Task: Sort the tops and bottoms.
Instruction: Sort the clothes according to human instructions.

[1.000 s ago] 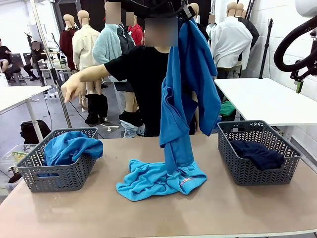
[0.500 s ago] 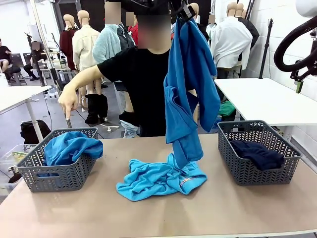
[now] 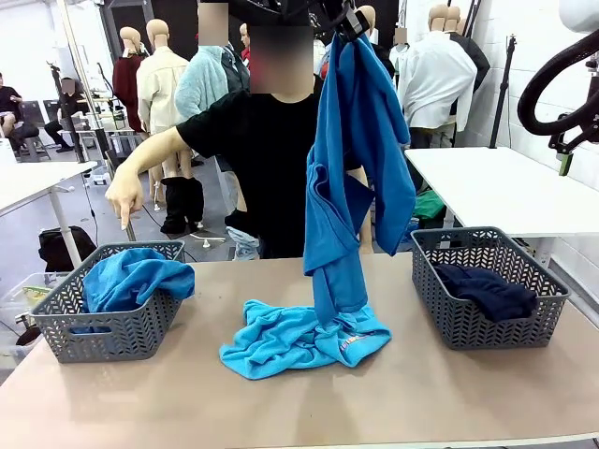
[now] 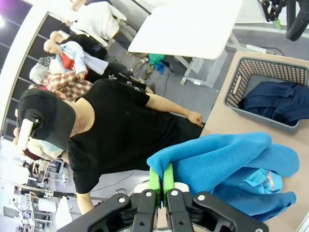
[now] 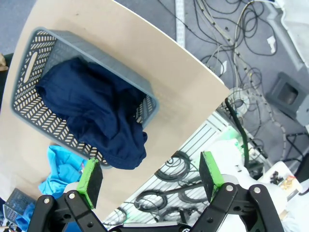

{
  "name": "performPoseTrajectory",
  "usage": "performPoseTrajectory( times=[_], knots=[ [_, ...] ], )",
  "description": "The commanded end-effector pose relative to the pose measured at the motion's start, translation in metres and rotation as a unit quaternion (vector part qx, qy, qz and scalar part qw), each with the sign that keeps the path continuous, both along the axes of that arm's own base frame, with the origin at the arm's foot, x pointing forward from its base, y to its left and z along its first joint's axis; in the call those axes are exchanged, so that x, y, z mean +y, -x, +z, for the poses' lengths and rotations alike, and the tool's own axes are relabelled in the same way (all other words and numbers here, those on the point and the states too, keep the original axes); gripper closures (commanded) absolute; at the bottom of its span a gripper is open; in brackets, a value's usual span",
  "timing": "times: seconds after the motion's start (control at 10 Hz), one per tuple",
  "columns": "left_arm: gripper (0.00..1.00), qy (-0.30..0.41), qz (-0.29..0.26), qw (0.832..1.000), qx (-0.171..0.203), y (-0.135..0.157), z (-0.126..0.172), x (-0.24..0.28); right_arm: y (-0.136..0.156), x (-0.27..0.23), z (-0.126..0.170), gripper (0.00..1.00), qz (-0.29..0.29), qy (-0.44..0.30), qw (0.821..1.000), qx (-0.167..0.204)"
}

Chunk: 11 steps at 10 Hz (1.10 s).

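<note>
My left gripper (image 3: pixel 347 21) is high above the table's middle, shut on the top of a medium blue top (image 3: pixel 360 159). The top hangs down and its lower end hangs free over a turquoise top (image 3: pixel 290 339) with a small red-white print, which lies on the table. In the left wrist view the green pads (image 4: pixel 154 178) of my left gripper (image 4: pixel 161 180) pinch the blue top (image 4: pixel 227 154). The dark navy bottoms (image 3: pixel 487 290) lie in the right basket (image 3: pixel 440 309). My right gripper (image 5: pixel 151 175) is open high above the navy bottoms (image 5: pixel 96 111).
A grey basket (image 3: pixel 112 332) at the left holds another blue top (image 3: pixel 131 279). A person in black stands at the far side, with one hand (image 3: pixel 122 198) pointing down over that basket. A white table (image 3: pixel 505 187) stands behind at the right.
The hanging blue top swung a little, and its lower end moved right, then back left over the turquoise top. The person's pointing hand came down toward the left basket.
</note>
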<state>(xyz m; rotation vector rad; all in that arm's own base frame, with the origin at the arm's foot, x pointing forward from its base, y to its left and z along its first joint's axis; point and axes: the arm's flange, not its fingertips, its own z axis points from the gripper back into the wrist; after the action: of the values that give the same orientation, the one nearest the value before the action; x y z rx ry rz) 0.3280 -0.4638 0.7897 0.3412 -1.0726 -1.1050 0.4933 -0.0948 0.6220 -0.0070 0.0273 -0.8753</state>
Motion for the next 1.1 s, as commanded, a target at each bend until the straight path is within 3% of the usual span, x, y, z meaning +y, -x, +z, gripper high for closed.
performPoseTrajectory(
  times=[0.0,0.8,1.0],
  knots=[
    [1.00,0.009,-0.003,1.000,-0.001,0.001,0.006,0.003,0.001,-0.001,0.001,0.00,0.001,0.008,1.000,0.004],
    [1.00,0.000,0.000,1.000,0.000,0.000,0.000,0.000,0.001,-0.001,0.001,0.00,0.001,0.008,1.000,0.004],
    [1.00,0.033,0.050,0.997,-0.052,0.001,0.043,0.030,0.001,-0.001,0.001,0.00,0.001,0.008,1.000,0.004]
  ],
)
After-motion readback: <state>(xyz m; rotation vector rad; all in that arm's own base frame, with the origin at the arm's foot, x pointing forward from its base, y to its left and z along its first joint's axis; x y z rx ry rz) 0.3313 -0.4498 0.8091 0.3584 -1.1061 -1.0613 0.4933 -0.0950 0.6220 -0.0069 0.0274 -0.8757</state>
